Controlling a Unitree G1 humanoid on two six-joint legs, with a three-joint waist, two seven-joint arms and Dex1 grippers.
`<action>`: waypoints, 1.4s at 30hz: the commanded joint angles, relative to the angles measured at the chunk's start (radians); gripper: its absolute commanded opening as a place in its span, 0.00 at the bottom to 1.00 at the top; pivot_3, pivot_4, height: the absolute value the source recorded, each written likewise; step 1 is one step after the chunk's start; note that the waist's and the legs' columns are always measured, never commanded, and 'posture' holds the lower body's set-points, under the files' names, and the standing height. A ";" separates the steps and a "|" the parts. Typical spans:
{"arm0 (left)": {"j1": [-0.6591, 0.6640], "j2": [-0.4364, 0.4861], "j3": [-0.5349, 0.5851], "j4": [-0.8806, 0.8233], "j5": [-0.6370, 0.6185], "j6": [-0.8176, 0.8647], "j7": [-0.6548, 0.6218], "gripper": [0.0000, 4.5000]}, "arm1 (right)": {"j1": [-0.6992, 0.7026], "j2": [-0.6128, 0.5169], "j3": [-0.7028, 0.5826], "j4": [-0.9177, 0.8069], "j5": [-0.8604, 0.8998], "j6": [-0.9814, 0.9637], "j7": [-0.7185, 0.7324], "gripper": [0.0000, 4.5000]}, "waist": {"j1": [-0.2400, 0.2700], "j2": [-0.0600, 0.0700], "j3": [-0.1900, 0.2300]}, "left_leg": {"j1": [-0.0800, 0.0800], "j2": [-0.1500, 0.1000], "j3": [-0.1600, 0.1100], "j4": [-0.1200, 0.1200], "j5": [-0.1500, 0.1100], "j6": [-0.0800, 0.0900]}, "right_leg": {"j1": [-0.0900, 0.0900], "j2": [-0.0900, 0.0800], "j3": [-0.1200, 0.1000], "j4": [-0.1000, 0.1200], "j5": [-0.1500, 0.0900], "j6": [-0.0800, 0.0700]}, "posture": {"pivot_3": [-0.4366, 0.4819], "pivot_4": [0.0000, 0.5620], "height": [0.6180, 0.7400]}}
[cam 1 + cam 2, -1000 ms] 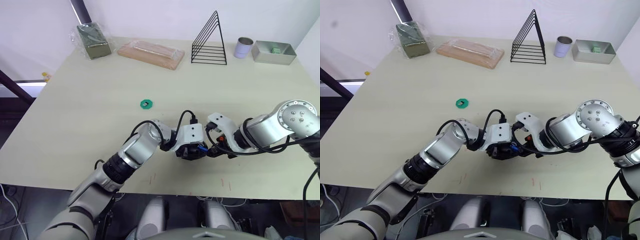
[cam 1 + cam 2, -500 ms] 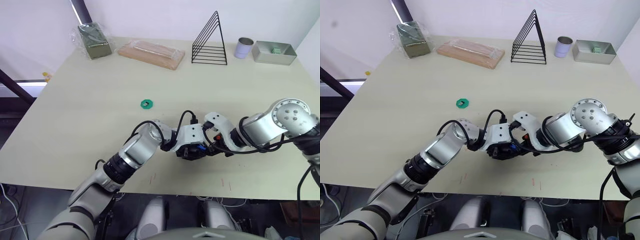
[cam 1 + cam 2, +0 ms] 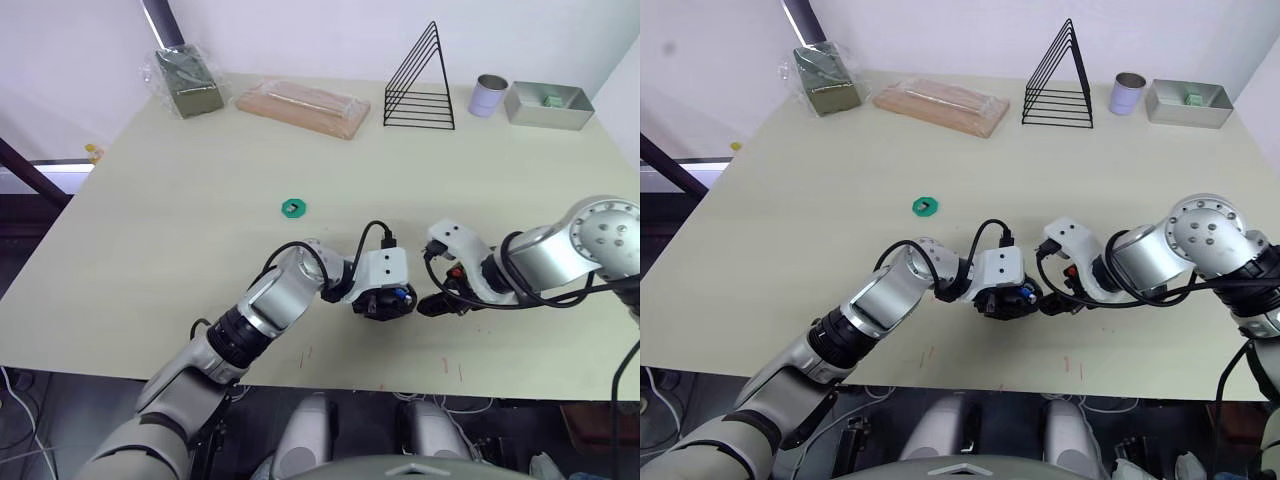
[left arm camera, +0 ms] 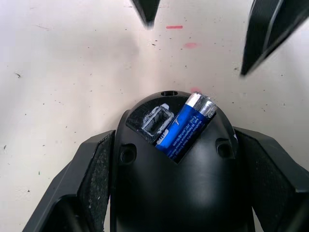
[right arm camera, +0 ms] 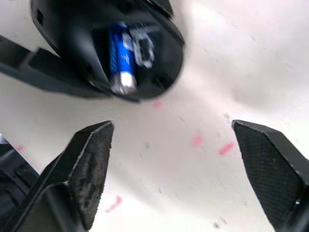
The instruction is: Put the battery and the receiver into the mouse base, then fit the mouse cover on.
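Note:
My left gripper (image 4: 174, 137) is shut on the black mouse base (image 4: 178, 183), one finger on each side of it, near the table's front edge (image 3: 385, 302). The blue battery (image 4: 188, 128) lies slanted in the open compartment, its silver tip poking past the rim, beside an empty metal-rimmed slot (image 4: 157, 118). In the right wrist view the battery (image 5: 120, 55) shows inside the base. My right gripper (image 5: 171, 126) stands open just right of the base (image 3: 432, 300), with nothing between its fingers. The mouse cover is out of view.
A flat green disc (image 3: 293, 208) lies mid-table. Along the far edge stand a wrapped green packet (image 3: 185, 82), a wrapped wooden board (image 3: 302, 108), a black wire rack (image 3: 418, 80), a tin cup (image 3: 488, 95) and a metal tray (image 3: 545, 105).
My right gripper has opened and drawn back to the right, away from the mouse base, leaving the battery in the compartment. The left gripper has kept its hold and place.

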 commanded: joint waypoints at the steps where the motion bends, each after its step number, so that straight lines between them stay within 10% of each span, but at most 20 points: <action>1: 0.014 0.006 -0.021 0.009 0.020 0.006 0.005 0.71 | 0.082 -0.090 -0.126 -0.149 0.012 -0.055 0.040 0.92 | -0.001 0.000 0.000 | 0.000 0.000 0.000 0.000 0.000 0.000 | 0.000 0.000 0.000 0.000 0.000 0.000 | 0.48 0.27 1.00; 8: 0.015 0.006 -0.019 0.004 0.018 0.014 0.005 0.71 | 0.558 -0.232 -0.342 -0.528 -0.474 -0.316 0.371 0.92 | -0.002 0.001 -0.001 | 0.000 0.000 -0.003 0.001 0.000 0.000 | 0.001 0.001 -0.001 0.000 0.000 0.000 | 0.48 0.27 1.00; 14: 0.014 0.014 -0.018 -0.002 0.017 0.013 0.000 0.71 | 0.977 -0.020 -0.574 -0.639 -0.759 -0.705 0.551 0.92 | 0.000 0.000 -0.001 | 0.001 0.000 -0.003 0.001 0.000 0.000 | 0.003 0.005 0.001 0.000 0.000 0.001 | 0.48 0.27 1.00; 23: 0.010 0.022 -0.015 -0.004 0.012 0.015 -0.005 0.71 | 1.071 0.241 -0.493 -0.555 -0.957 -0.916 0.687 0.92 | -0.004 0.000 -0.001 | 0.004 0.001 -0.002 0.002 0.001 -0.001 | 0.003 0.009 0.004 0.001 0.000 0.001 | 0.48 0.27 1.00; 34: 0.011 0.026 -0.017 -0.008 0.012 0.021 -0.008 0.71 | 1.011 0.465 -0.319 -0.355 -1.260 -1.134 0.821 0.01 | -0.004 0.002 -0.001 | 0.005 -0.001 -0.001 0.001 0.001 -0.002 | 0.002 0.010 0.005 0.002 0.000 0.001 | 0.48 0.27 1.00; 42: 0.013 0.025 -0.016 -0.011 0.010 0.029 -0.006 0.71 | 0.992 0.551 -0.306 -0.246 -1.362 -1.236 0.872 0.01 | -0.005 0.002 -0.001 | 0.006 -0.001 -0.001 0.002 0.002 -0.003 | 0.002 0.010 0.005 0.005 0.000 0.001 | 0.48 0.27 1.00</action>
